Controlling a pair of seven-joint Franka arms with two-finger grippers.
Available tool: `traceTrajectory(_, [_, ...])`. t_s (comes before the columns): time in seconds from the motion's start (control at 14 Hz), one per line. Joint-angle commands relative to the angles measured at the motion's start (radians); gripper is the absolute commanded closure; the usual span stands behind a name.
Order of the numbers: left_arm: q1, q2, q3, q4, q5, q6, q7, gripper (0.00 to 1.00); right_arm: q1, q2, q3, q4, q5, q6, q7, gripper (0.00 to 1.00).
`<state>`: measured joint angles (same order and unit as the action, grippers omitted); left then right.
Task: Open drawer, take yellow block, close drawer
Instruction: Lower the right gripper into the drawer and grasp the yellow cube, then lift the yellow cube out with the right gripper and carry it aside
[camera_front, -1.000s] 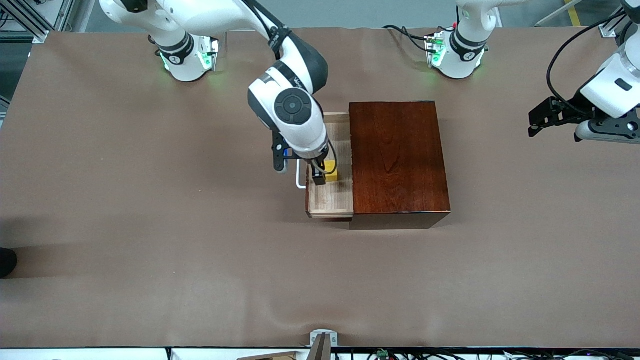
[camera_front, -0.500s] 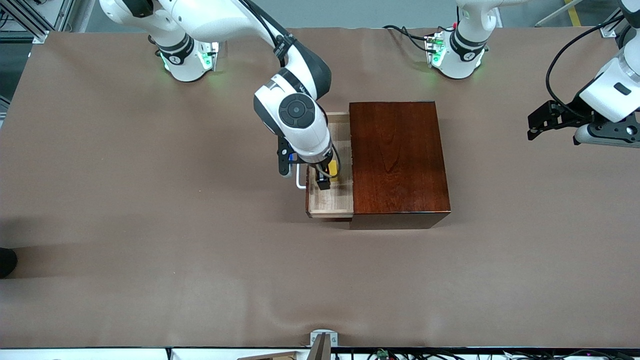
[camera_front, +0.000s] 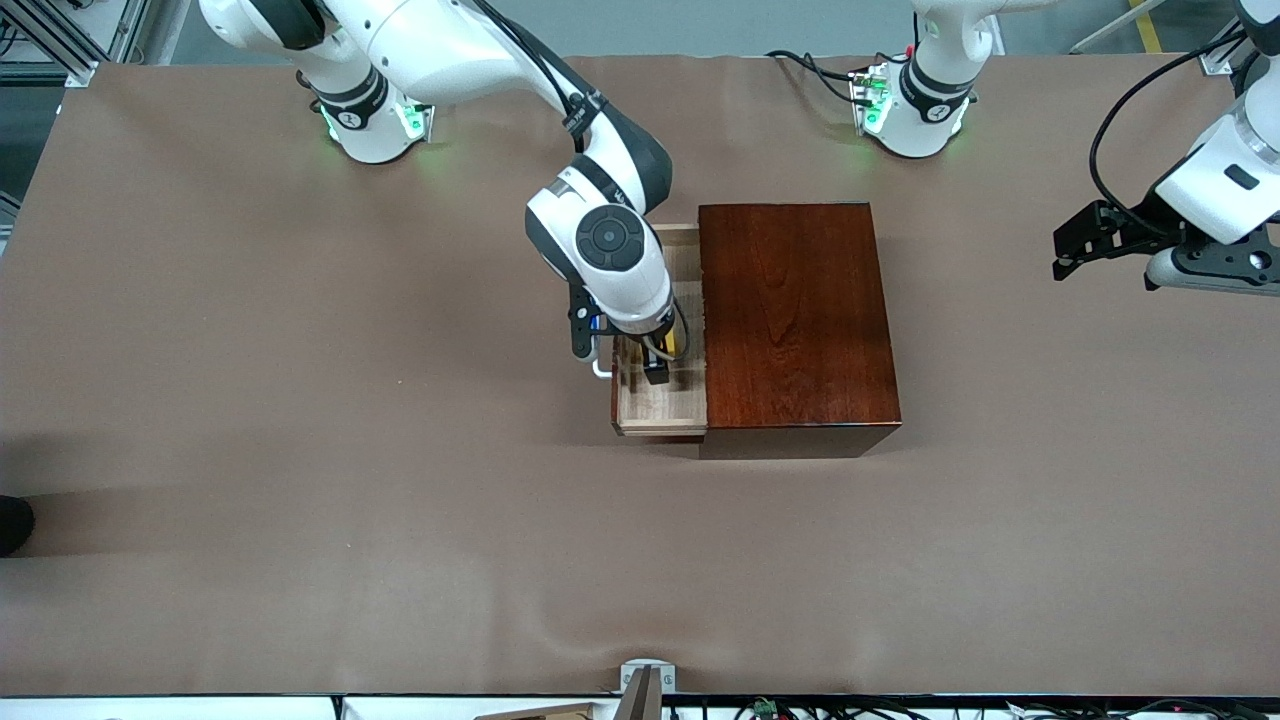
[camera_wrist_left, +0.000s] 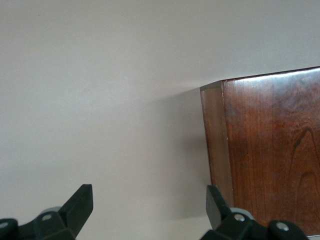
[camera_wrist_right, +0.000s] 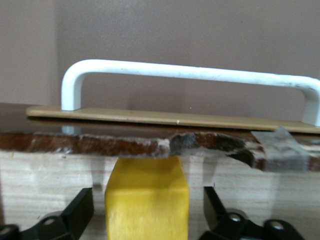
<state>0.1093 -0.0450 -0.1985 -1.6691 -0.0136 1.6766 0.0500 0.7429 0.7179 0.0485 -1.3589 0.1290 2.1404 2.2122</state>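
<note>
Brown cloth covers the table on which the wooden box stands, its drawer pulled out toward the right arm's end. Inside it, the right gripper is lowered with its fingers spread either side of the yellow block, not yet closed on it, beside the white handle. Over the table's end, the left gripper waits with its fingers apart.

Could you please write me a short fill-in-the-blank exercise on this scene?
1. The drawer of the box stands ____.
2. The right tool is down inside the drawer, its open fingers on either side of the ____ block.
3. The drawer's handle is ____ in colour.
4. The left tool waits, open, over the ____.

Missing words: open; yellow; white; table
</note>
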Motion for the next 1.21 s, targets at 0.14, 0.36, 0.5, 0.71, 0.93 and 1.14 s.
traceTrajectory(0.14, [-0.002, 0.013, -0.007, 0.022, 0.006, -0.006, -0.012, 0.0, 0.003, -0.008, -0.004, 0.001, -0.028, 0.029, 0.02, 1.0])
traceTrajectory(0.36, [0.006, 0.013, -0.01, 0.025, 0.006, -0.006, -0.01, 0.0, -0.007, -0.027, -0.007, 0.007, -0.029, 0.019, 0.018, 1.0])
traceTrajectory(0.5, [0.006, 0.013, -0.01, 0.025, 0.006, -0.006, -0.012, 0.0, -0.022, -0.072, -0.01, 0.007, -0.029, 0.006, 0.017, 1.0])
traceTrajectory(0.71, [0.004, 0.016, -0.01, 0.025, 0.004, -0.006, -0.012, 0.0, -0.054, -0.156, -0.009, 0.007, -0.026, -0.08, -0.049, 1.0])
traceTrajectory(0.93, [0.0, 0.017, -0.01, 0.025, 0.004, -0.006, -0.012, 0.0, -0.102, -0.219, -0.007, 0.007, -0.02, -0.155, -0.156, 1.0])
traceTrajectory(1.14, [-0.02, 0.023, -0.038, 0.025, -0.005, -0.009, -0.013, 0.0, -0.17, -0.25, -0.007, 0.004, -0.015, -0.269, -0.415, 1.0])
